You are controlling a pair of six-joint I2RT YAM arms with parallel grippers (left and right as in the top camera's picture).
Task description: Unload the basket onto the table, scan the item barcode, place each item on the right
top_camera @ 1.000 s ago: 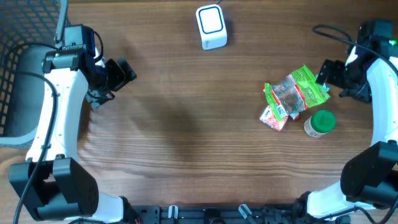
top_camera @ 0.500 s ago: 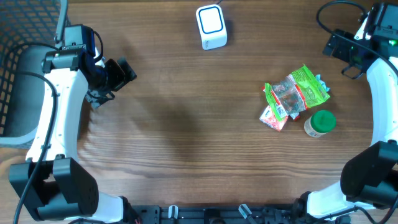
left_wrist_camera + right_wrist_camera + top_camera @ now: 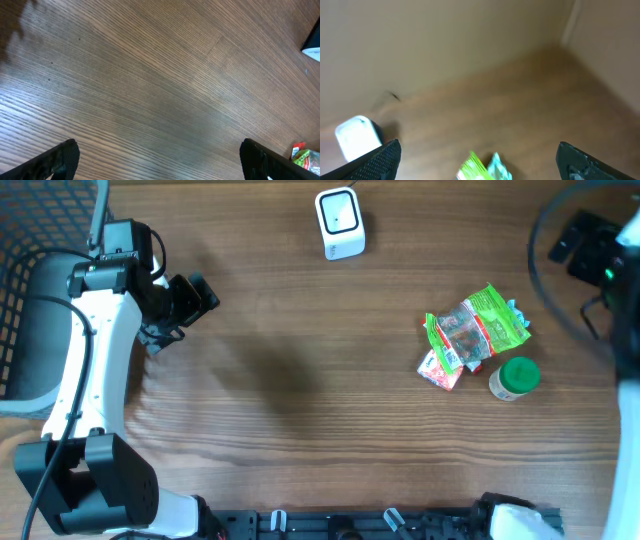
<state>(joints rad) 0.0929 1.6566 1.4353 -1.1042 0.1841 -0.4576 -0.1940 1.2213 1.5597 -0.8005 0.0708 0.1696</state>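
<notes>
The white barcode scanner stands at the back middle of the table, its blue-framed window facing up. A small pile of items lies at the right: a green crinkled packet, a red packet and a green-lidded jar. My right gripper hangs high at the back right, open and empty, apart from the pile. In the right wrist view the scanner and the green packet show blurred below the gripper. My left gripper is open and empty over bare wood at the left.
A grey plastic basket stands at the table's back left corner. In the left wrist view the scanner's corner and a bit of the packets show at the right edge, beyond the open gripper.
My right arm has lifted and swung back from beside the pile toward the back right corner. The left arm and the items have not moved.
</notes>
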